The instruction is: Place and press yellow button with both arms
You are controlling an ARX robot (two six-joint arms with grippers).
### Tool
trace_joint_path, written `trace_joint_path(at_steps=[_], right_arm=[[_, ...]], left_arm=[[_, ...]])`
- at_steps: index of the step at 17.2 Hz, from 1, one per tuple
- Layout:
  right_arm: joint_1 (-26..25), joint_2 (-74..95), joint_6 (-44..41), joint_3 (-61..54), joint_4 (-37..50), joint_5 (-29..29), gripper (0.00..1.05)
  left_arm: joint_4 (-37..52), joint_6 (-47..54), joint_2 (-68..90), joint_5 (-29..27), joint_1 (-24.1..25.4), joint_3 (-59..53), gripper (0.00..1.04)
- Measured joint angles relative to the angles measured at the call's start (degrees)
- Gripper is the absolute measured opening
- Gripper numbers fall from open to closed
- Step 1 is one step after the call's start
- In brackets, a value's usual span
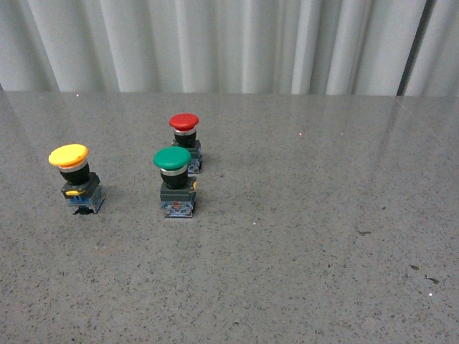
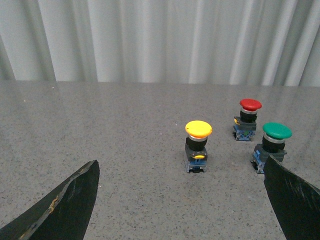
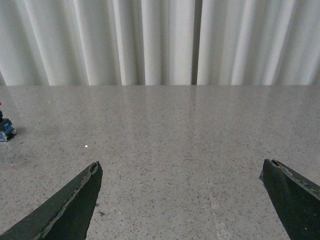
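**Left and right grippers.** In the left wrist view the left gripper [image 2: 180,161] stands with its two black fingers [image 2: 70,202] spread wide and nothing between them. The right gripper [image 3: 181,162] is spread just as wide in its own view, also empty, and faces bare table [image 3: 165,130]. Neither arm appears in the front view.

**Task object.** The yellow button [image 2: 197,147] stands upright on the table ahead of the left gripper. It falls within the gap of the fingers but is well apart from both. Its cap looks raised, so it is judged unpressed.

**Layout (front view; dial centred on the green button [image 1: 174,183], 12 o'clock pointing away from the robot).** The yellow button [image 1: 75,179] lies at 9 o'clock, apart from the other two. The red button [image 1: 185,140] lies near 12 o'clock, just behind the green one. At the edge of the right wrist view only the blue base [image 3: 5,131], black neck and a sliver of the red cap of the red button show. A pleated curtain [image 1: 229,43] closes off the far side of the grey speckled table [image 1: 323,251].

**Progress.** No step appears done: the button is neither grasped nor touched. Approach, grasp, placing and the press by the second arm all remain. The left arm seems better placed for the pickup.
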Motion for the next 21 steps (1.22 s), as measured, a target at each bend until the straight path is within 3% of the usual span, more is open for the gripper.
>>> trace_joint_path(at_steps=[21], right_arm=[[0.0, 0.0, 0.0, 0.0, 0.0, 0.0, 0.98]], left_arm=[[-1.1, 0.2, 0.2, -0.6, -0.2, 0.1, 0.98]])
